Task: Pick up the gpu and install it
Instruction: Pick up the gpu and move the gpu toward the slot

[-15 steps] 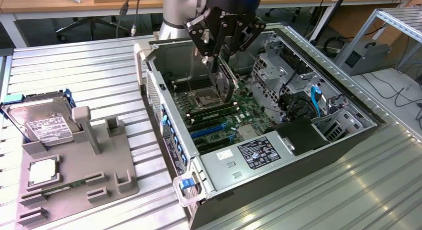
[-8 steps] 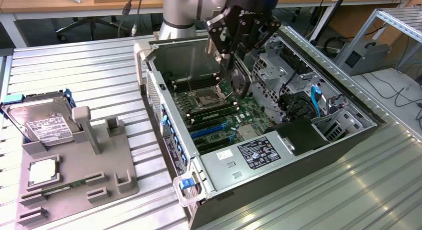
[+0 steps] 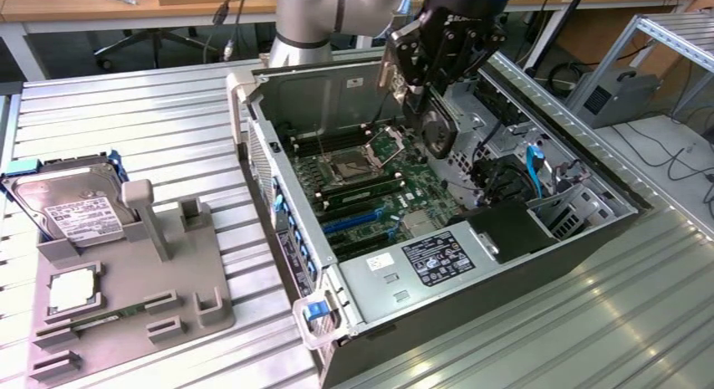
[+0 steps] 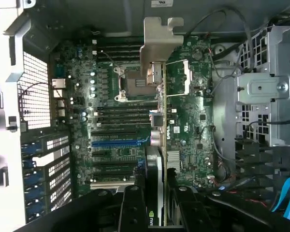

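**A:** Gripper (image 4: 157,215): what did it have?

**B:** Fingers (image 4: 130,208) were clamped on the gpu (image 4: 157,164), one each side. I had the card edge-on in the wrist view.

**A:** Long axis?

**B:** It ran straight out ahead of the fingers. The bracket (image 4: 159,46) was the far end, with its bent tab facing the camera.

**A:** Pointing where?

**B:** The bracket end sat over the CPU socket (image 4: 133,82), not toward the rear wall (image 4: 36,92).

**A:** Versus the slot?

**B:** The blue slot (image 4: 118,142) lay just beside the card's edge. I judged the card's axis to cross the slot roughly square, not along it. The slot covers (image 4: 53,164) were well apart from the bracket.

**A:** Exterior view?

**B:** The gripper (image 3: 437,92) hung over the open case (image 3: 369,280) with the gpu (image 3: 439,131) under it, above the motherboard (image 3: 379,197). The card looked clear of the board and not seated. I couldn't tell the gap.
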`<act>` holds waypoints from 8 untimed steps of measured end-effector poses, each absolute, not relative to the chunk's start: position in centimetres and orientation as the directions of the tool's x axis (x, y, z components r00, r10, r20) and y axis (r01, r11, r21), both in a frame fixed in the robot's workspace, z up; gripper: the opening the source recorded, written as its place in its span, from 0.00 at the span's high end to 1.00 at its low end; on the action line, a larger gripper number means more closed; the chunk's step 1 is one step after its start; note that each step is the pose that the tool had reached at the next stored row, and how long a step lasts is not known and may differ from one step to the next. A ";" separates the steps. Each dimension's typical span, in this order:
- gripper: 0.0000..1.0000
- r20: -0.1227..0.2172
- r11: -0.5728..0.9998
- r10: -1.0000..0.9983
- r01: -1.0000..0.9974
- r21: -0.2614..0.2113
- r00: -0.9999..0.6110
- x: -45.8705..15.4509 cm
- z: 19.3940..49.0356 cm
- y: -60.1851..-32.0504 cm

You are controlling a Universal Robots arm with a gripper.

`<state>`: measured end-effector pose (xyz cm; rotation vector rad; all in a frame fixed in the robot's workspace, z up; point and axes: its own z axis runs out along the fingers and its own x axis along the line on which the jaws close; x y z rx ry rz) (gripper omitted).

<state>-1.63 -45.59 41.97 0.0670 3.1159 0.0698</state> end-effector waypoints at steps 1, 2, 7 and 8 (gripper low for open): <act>0.73 -0.023 0.998 0.043 0.041 0.045 -0.999 -1.2 42.0 -45.6; 0.73 -0.023 0.998 0.041 0.040 0.045 -0.999 -0.8 42.0 -45.6; 0.73 -0.023 0.999 0.029 0.028 0.045 -0.999 1.3 42.0 -45.5; 0.73 -0.023 0.999 0.027 0.026 0.045 -0.999 1.7 42.0 -45.5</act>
